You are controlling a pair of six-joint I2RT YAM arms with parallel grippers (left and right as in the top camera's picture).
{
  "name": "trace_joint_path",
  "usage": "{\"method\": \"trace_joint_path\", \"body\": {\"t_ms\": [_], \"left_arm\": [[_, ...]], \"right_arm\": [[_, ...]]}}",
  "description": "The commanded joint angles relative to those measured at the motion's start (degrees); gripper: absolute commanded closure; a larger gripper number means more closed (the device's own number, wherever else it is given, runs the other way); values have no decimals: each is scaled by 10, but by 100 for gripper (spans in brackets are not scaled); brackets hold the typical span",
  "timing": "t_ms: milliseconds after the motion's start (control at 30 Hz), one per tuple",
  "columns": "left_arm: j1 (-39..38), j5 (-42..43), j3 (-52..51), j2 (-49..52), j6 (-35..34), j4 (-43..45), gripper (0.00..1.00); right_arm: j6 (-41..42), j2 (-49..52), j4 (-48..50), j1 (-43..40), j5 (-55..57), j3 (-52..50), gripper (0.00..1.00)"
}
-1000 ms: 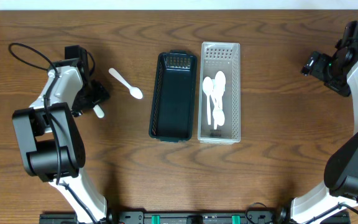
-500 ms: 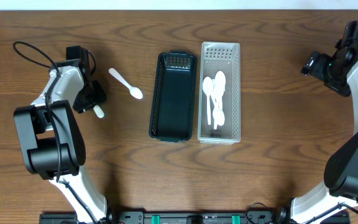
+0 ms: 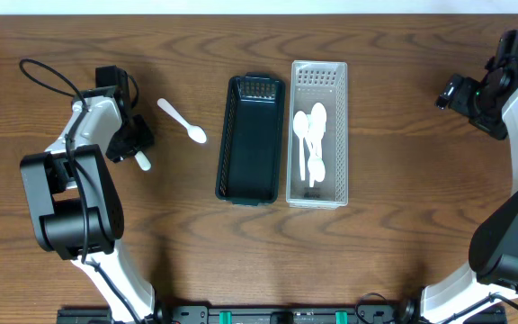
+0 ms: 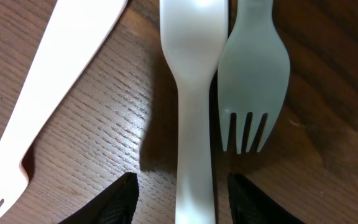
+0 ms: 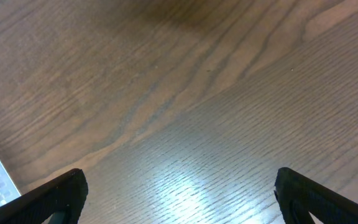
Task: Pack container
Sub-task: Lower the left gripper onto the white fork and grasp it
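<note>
Over grained wood (image 4: pixel 98 106), left fingers (image 4: pixel 118 204) straddle a smooth white plastic handle (image 4: pixel 194 155), grip unclear; right fingers (image 5: pixel 58 194) spread wide.

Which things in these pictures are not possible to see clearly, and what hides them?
- Overhead: the left gripper covers the forks; only one white tip shows.
- Left wrist: top and bottom edges cut off the middle handle, so spoon or fork is unclear; whether the fingers pinch it, too.
- Overhead: spoons in the clear tray overlap; their number is uncertain.

White spoons (image 3: pixel 311 144) lie in clear tray (image 3: pixel 319 76) beside black tray (image 3: pixel 252 171).
</note>
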Motion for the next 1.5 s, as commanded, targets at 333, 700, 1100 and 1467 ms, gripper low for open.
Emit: {"method": "trace_joint_path", "body": {"t_ms": [333, 700, 1100, 1467], "left_arm": [[2, -11, -8, 7, 18, 26, 63], [2, -11, -10, 9, 20, 24, 51], [2, 0, -12, 9, 16, 17, 57], [2, 4, -27, 10, 4, 20, 57]], "right_arm": [[6, 1, 1, 1, 0, -3, 1], [6, 1, -5, 1, 0, -3, 1], [6, 1, -1, 0, 0, -3, 1], [6, 1, -3, 0, 1, -3, 1]]}}
